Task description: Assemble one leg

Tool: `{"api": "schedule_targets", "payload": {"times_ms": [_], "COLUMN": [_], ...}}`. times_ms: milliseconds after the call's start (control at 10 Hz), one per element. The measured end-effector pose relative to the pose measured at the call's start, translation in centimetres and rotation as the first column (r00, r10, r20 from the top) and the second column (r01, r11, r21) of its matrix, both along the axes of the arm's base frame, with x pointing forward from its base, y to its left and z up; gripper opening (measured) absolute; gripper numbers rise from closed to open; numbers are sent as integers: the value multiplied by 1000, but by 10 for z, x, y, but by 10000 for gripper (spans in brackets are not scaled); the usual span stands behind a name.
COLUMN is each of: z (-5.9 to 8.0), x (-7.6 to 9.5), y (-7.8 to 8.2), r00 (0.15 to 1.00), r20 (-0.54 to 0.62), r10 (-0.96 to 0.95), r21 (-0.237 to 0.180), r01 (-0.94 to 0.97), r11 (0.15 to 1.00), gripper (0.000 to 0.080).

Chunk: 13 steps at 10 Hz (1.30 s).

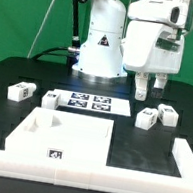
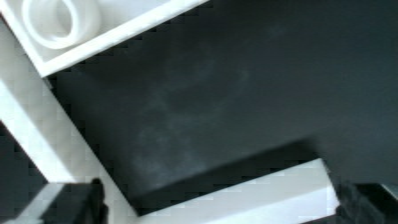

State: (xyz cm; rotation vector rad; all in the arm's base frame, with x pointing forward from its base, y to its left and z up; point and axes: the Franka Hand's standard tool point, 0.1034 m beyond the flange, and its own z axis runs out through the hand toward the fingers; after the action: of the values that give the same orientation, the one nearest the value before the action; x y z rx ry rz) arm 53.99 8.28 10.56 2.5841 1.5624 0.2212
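We count four legs (image 1: 21,91) (image 1: 50,99) (image 1: 147,117) (image 1: 167,117), one panel (image 1: 76,147) and one marker board (image 1: 88,102). The leftmost leg lies lengthwise across the exterior view. The gripper (image 1: 148,93) hangs open and empty.

Jaws hang apart over the black table (image 1: 138,142) — a leg (image 1: 147,117) near them, just beside the marker board (image 1: 86,102).

Black table (image 1: 7,70); on it a white marker board (image 1: 88,102) patterned with black-and-white square tags. To the exterior view's right of the marker board, a white leg (image 1: 147,117) with similar tags. Behind the marker board, a green backdrop (image 1: 27,13)
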Motion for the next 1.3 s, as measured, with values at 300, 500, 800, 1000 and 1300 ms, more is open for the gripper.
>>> {"api": "schedule_targets", "payload": {"times_ms": [300, 500, 800, 1000, 1300], "z": [0, -1, -3, -17, -26], "x": [0, 0, -2, -19, -29], "y": [0, 0, -1, -27, -81], "r00": [1000, 1000, 1000, 970, 887], "r20": [0, -2, -5, -49, -126], "r10": [0, -1, 10, 236, 445], "r21": [0, 0, -2, -43, -71], "r01": [0, 1, -10, -238, -455], "r11": [1000, 1000, 1000, 970, 888], "gripper": [650, 650, 650, 650, 650]}}
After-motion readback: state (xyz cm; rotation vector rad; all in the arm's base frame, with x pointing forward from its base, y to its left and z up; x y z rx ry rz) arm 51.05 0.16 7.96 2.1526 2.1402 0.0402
